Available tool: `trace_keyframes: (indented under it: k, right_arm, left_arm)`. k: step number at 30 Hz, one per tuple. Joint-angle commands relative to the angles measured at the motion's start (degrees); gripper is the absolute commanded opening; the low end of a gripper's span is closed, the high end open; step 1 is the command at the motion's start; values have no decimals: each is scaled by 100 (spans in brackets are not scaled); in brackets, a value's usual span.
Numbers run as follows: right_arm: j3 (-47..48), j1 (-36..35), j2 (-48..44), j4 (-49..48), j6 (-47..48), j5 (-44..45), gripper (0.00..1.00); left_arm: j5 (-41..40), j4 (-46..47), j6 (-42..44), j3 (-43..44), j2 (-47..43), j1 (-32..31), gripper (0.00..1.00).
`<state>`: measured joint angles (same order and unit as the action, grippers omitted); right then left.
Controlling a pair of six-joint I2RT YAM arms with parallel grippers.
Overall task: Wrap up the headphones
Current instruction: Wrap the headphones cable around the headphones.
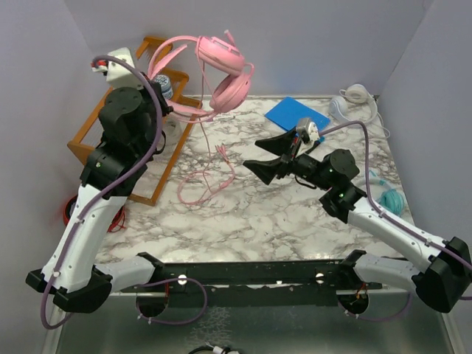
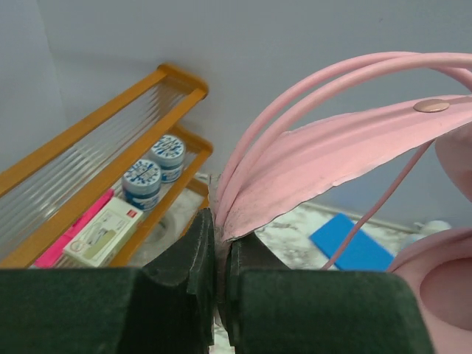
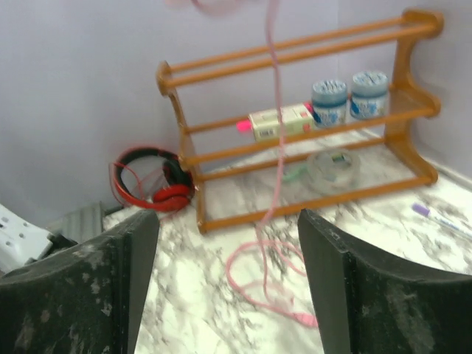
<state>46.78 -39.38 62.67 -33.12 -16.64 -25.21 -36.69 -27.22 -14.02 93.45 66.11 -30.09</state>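
Pink headphones [image 1: 221, 70] hung at the far left, my left tool [image 2: 220, 251] clamped on their headband [image 2: 332, 147], cable [image 1: 210, 181] trailing onto the worktop [image 1: 295, 221]. My right tool [image 3: 228, 280], wide open and empty, would next need to catch that cable, I judged.

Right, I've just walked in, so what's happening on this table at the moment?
The left fingers are clamped on the headband of the pink headphones, holding them in the air near the wooden rack. Their pink cable hangs down and pools loosely on the marble table, not yet wound. The right fingers are spread open, apart from the cable and pointing towards it.
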Motion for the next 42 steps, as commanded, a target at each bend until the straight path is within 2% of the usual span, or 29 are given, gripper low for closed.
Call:
trace_keyframes:
  k: [1, 3, 4, 13, 22, 23, 24, 28, 32, 34, 38, 42]
  right_arm:
    - [-396, -18, 221, 76, 913, 516, 88]
    - [-439, -18, 443, -187, 942, 523, 99]
    - [-433, -18, 560, -357, 926, 538, 100]
    - [313, -18, 1951, -1919, 1093, -249, 100]
    - [1458, -18, 3105, -2128, 673, -498, 100]
    - [1565, -18, 3224, -2021, 633, -416, 96]
    - [1659, -18, 3311, -1973, 587, -405, 88]
    - [1719, -20, 3476, -2046, 321, -1030, 39]
    - [1434, -192, 3269, -1972, 245, -1167, 6]
    - [1037, -352, 2971, -2160, 245, -1044, 1]
    - [373, -699, 2408, -2426, -2, -1151, 1]
    - [-42, -965, 1959, -2705, -483, -1243, 5]
  left_arm:
    - [911, -198, -1122, 832, 1, -6, 0]
    - [1146, -340, -1278, 1107, 49, -6, 0]
    - [1262, -411, -1359, 1246, 78, -6, 0]
    - [2198, -861, -1815, 2000, 367, -6, 0]
    - [2837, -916, -2196, 1931, 399, -6, 0]
    - [2896, -916, -2227, 1917, 418, -6, 0]
    - [2928, -916, -2246, 1914, 428, -6, 0]
    - [2698, -916, -2233, 1861, 441, -6, 0]
    - [2427, -908, -2317, 1649, 530, -6, 0]
    - [2371, -864, -2400, 1518, 592, -6, 0]
    - [2148, -536, -2411, 1145, 696, -6, 0]
    - [1583, -375, -2233, 856, 892, -6, 0]
